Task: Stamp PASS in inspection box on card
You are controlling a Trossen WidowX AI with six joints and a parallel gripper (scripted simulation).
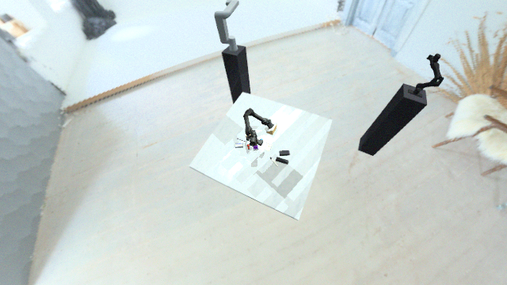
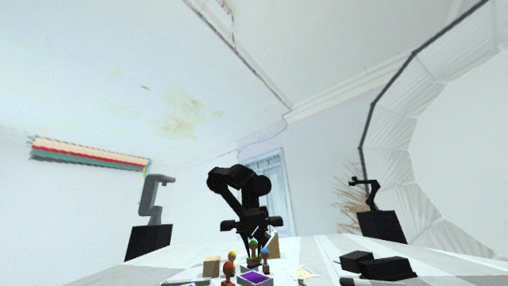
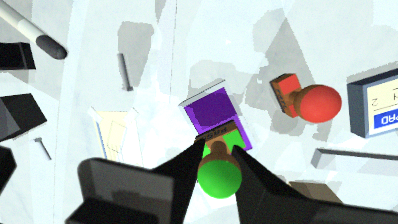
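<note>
My gripper [image 2: 254, 254] [image 3: 218, 147] is shut on the PASS stamp [image 2: 253, 242] [image 3: 220, 179], which has a green ball top, a brown handle and a green-topped base marked PASS. The stamp is upright. In the wrist view its base overlaps the near end of the purple ink pad [image 1: 255, 147] [image 2: 254, 277] [image 3: 212, 107]; in the exterior view it shows just above and behind the pad. Its underside is hidden, and I cannot tell whether it touches the pad. The cream card [image 2: 305, 272] [image 3: 104, 121] lies beside the pad, with a faint box outline; no print shows on it.
A red stamp [image 2: 228, 267] [image 3: 317, 104] stands near the pad. A blue stamp [image 2: 264, 252] and a yellow stamp [image 2: 232, 255] stand close to the gripper. A wooden block [image 2: 211, 267] [image 3: 316, 191], a labelled box [image 3: 382, 102], black blocks [image 2: 356, 261] [image 1: 284, 153] and a marker [image 3: 25, 26] lie around.
</note>
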